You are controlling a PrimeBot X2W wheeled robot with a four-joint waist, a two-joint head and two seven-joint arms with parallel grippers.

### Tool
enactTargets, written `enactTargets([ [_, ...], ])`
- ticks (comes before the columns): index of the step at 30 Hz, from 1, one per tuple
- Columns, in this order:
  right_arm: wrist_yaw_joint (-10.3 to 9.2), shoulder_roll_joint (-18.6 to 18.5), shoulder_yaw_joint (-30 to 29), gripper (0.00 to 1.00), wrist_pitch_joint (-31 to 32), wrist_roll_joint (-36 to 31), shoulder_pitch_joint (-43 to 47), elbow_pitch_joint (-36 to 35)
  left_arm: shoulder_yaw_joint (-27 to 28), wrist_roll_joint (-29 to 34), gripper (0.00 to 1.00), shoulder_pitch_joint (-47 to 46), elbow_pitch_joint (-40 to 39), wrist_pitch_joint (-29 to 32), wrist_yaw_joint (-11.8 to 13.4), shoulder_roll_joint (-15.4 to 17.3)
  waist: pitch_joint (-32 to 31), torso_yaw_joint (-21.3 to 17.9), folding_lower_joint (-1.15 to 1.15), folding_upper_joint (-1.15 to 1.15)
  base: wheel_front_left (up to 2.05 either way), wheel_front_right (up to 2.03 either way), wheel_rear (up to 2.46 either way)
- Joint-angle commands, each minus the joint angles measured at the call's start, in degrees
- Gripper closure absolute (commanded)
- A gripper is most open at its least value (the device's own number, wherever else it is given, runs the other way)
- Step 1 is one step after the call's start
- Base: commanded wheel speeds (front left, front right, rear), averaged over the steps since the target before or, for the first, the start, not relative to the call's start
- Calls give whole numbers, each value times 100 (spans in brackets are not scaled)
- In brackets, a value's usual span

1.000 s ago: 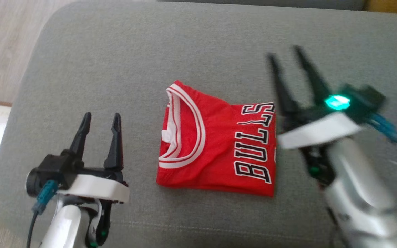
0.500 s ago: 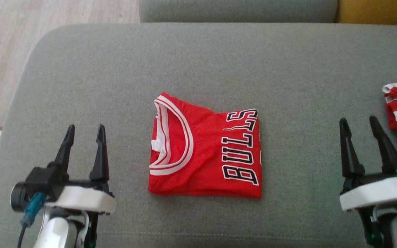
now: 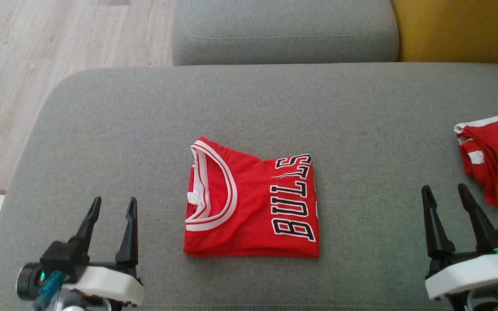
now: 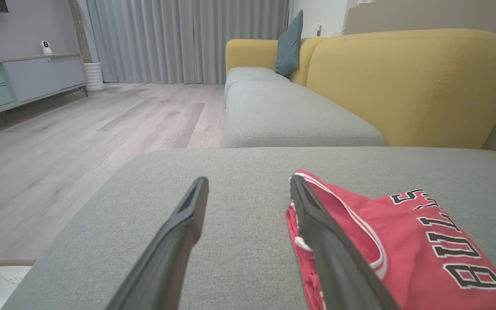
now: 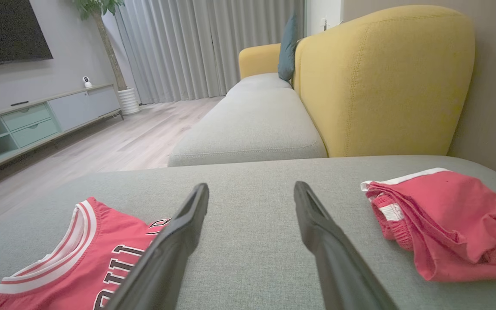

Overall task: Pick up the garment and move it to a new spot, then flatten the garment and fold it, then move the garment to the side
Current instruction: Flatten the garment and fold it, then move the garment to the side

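Grey sofa seat [image 3: 102,112]: broad, round-cornered, tight woven upholstery, soft-looking.

Red Bulls jersey [image 3: 249,216]: near the seat's middle, folded into a flat, near-square packet, slightly longer side to side. Thin smooth knit. White-striped collar edge toward the left, black-and-white lettering toward the right.

Second red garment [image 3: 497,160]: bunched, white-trimmed, at the seat's right edge, well apart from the jersey.

Left gripper [image 3: 115,199], right gripper [image 3: 443,187]: both spread wide, empty, clear of all cloth, pointing away from the robot.

Jersey between the two, ahead and inboard of each. Left gripper nearer, off the collar side.

Judged folded already, with only the shift to the side remaining. Probably calls for a pinch through every layer at one edge, to keep the packet from opening.
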Motion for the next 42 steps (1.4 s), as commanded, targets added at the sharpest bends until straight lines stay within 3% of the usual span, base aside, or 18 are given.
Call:
enactTargets([
  [1,22,-38,78,0,27,-35,-91,-250,199,1,0,-215,-188,-1,-8,104,-25,-12,0,0,0,0,0],
  [29,22,82,16,0,131,-120,-77,-246,95,-25,0,-281,-290,148,114,219,2,-11,0,0,0,0,0],
  [36,22,0,79,0,298,-203,-348,24,-26,16,0,-672,-325,84,48,159,390,324,0,0,0,0,0],
  [42,22,20,391,0,429,-152,-955,922,-194,88,0,-1276,-189,-34,-94,-29,840,765,0,0,0,0,0],
])
